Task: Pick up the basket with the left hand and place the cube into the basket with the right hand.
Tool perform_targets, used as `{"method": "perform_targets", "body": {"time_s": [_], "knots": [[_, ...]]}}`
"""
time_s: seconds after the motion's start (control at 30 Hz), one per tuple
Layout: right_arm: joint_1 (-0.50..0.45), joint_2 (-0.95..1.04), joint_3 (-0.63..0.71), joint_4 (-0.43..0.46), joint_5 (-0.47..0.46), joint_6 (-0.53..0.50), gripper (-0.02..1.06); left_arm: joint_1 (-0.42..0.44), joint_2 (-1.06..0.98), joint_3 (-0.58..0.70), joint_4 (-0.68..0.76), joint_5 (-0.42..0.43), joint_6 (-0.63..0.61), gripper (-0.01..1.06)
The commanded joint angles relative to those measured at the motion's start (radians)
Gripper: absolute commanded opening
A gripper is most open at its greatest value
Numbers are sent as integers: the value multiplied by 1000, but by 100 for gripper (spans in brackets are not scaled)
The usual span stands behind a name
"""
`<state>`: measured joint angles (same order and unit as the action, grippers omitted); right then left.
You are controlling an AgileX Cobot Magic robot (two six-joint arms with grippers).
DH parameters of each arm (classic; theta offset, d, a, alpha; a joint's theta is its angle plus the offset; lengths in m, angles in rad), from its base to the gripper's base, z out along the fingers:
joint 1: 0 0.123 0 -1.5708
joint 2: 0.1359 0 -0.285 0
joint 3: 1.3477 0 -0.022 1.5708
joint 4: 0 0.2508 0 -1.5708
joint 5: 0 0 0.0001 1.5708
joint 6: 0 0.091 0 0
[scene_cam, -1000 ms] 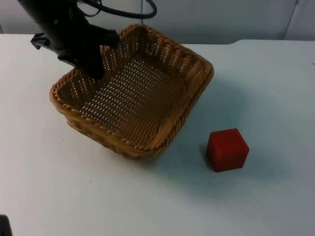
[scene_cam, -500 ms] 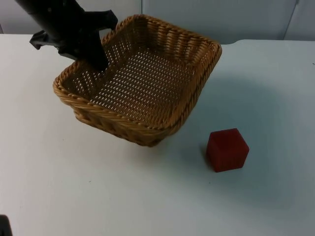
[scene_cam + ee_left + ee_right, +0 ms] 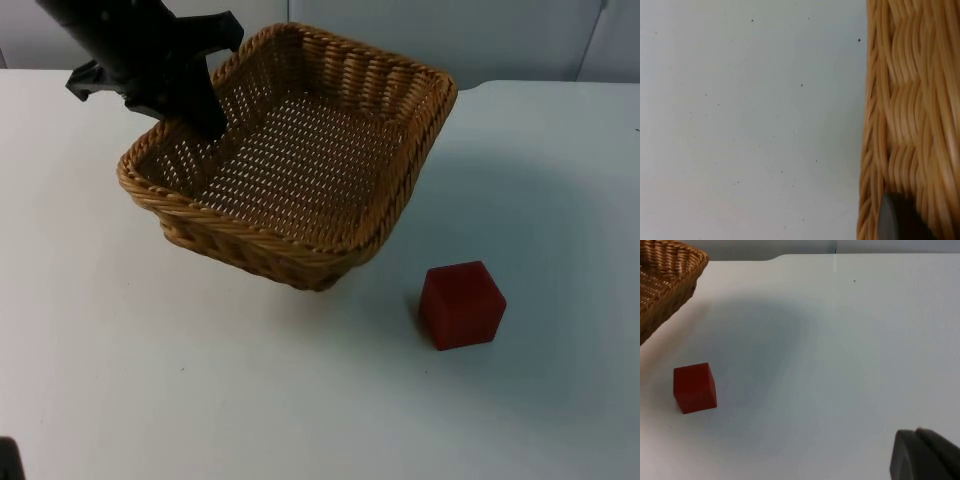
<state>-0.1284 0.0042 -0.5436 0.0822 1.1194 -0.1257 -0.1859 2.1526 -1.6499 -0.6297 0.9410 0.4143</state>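
Basket (image 3: 300,170): you see it gripped at its far-left rim by the left hand (image 3: 195,125). It hangs tilted, and its shadow on the tabletop (image 3: 250,400) suggests it is lifted clear. In the left wrist view the woven wall (image 3: 912,115) runs alongside one black fingertip (image 3: 897,220).

Basket contents: nothing lies on the woven floor.

Cube (image 3: 462,304): red, resting on the tabletop just beside the basket's near-right corner, apart from it. In the right wrist view you find the cube (image 3: 695,387) untouched, with the basket corner (image 3: 670,275) behind it.

Left hand: clamped on the basket rim, one finger inside the wall and one outside.

Right hand: you see one black fingertip (image 3: 922,455) in the right wrist view, well apart from the cube. This hand is closed and empty. Treat the right arm as waiting.

Step completed: judge the basket pickup as done, or very nearly so.

Steps remaining: you have yet to bring the right hand to the cube, grasp it, carry it over the rim and release it inside the basket.

Progress estimate: roughly the first half of the task is finished; the whole cube-handling half is outstanding.
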Motion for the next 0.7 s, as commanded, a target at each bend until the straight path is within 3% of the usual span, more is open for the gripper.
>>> {"method": "perform_targets", "body": {"time_s": [0.0,0.67], "knots": [[0,-4,2,2,-10,-5,0,2,-19,-11,-36,5,-1,0],[0,-4,2,2,-12,-5,0,2,-19,-11,-37,-4,-1,0]]}}
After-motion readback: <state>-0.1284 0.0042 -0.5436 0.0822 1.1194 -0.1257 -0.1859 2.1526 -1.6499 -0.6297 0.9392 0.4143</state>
